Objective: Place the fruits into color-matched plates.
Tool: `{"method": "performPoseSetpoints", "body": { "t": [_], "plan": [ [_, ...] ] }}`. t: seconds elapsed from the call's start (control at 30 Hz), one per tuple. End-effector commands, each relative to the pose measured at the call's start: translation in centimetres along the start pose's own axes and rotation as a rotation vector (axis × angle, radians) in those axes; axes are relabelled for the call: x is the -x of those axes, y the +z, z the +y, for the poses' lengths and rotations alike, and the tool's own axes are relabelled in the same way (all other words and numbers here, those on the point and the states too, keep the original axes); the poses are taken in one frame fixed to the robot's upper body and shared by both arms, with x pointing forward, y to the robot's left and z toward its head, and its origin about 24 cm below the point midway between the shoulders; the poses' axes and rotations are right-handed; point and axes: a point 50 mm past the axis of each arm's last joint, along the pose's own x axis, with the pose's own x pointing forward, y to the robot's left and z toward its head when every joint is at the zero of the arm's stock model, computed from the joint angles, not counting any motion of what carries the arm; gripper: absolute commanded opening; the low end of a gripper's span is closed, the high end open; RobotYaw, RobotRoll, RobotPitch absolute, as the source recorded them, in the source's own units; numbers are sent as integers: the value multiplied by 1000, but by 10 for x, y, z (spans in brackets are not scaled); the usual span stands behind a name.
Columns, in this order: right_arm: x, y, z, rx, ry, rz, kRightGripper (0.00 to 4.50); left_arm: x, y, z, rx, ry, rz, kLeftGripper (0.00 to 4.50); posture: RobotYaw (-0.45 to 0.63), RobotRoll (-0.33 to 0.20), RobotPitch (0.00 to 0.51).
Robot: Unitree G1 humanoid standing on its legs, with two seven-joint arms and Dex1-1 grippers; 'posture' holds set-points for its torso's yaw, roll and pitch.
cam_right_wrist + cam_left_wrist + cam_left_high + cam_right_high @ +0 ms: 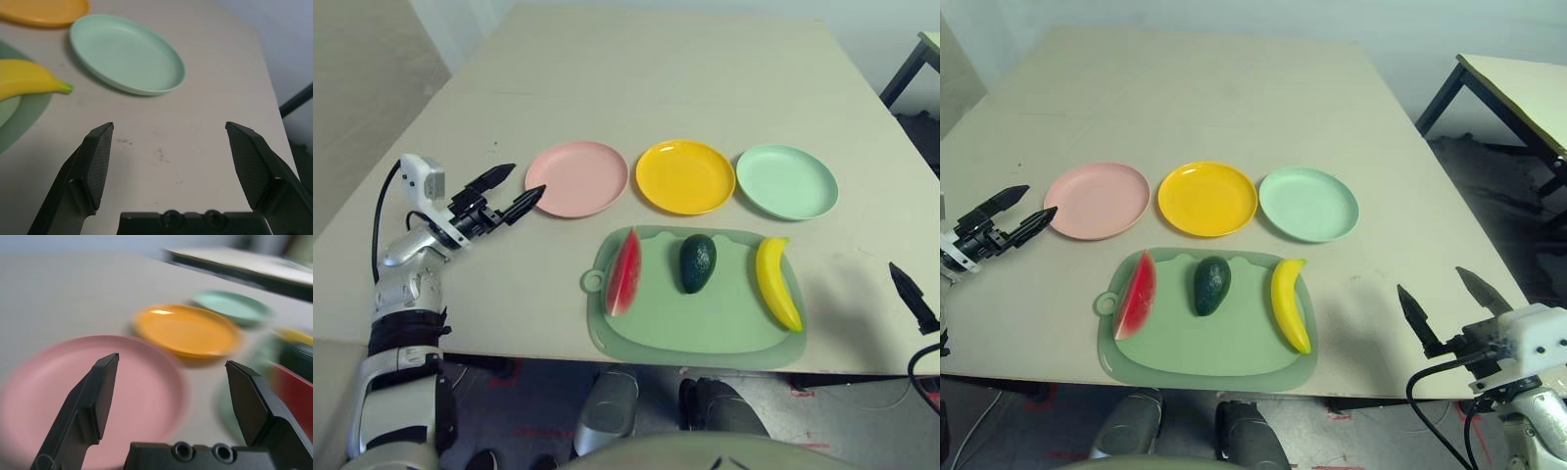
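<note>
On the near part of the table [705, 59] lies a light-green cutting mat [705, 328] carrying all three fruits, well apart from one another: a watermelon wedge [624, 271] toward the robot's left, an avocado [697, 261] in the middle, a banana [777, 281] toward the right. Just beyond the mat stand three empty plates in a row: pink plate [576, 178], yellow plate [685, 176], mint green plate [787, 181]. No fruit is placed yet.

Left gripper [507, 193] hovers beside the pink plate's outer rim, jaws spread wide and holding nothing. Right gripper [1449, 300] hangs near the table's right edge, well clear of the banana, jaws likewise wide apart and empty.

Likely hazards, as judged from this layout:
- The wedge rests on a narrow face with the red flesh up; a pinch off its middle could tip it or slide it along the mat.
- The avocado is rounded and looks smooth, so it may squirt from the fingers or roll toward its neighbours.
- The banana is curved; a grasp near its tip could let it swing and land on a plate rim.
- The mat and the mint green plate are close in colour, and the wedge has a green rind, so colour matching could go astray.
- The plates sit near each other; a low carry could knock one.
</note>
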Motion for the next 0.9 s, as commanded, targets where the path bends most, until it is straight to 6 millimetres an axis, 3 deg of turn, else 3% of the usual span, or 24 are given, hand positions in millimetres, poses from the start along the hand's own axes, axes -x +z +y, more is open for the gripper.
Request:
{"method": "performPoseSetpoints", "body": {
  "t": [0.03,0.13,0.33,0.47,0.67,0.9],
  "plan": [
    [-10,13,8,53,215,64,4500,-7,0,-15,-31,-273,186,4454,158,0,153],
    [-21,26,-1,116,302,119,4500,-5,1,-19,-51,-398,304,4454,150,0,151],
    [-55,62,-11,567,610,176,4500,-17,16,-21,-85,-487,298,4454,150,0,138],
    [-84,82,-4,683,773,111,4500,-25,23,-24,-110,-533,304,4454,160,0,124],
    [-115,87,30,821,1040,36,4500,-33,34,-27,-147,-586,322,4454,201,0,130],
    [-126,81,38,933,1191,50,4500,-33,47,-34,-179,-631,415,4454,224,0,135]
  ]
}}
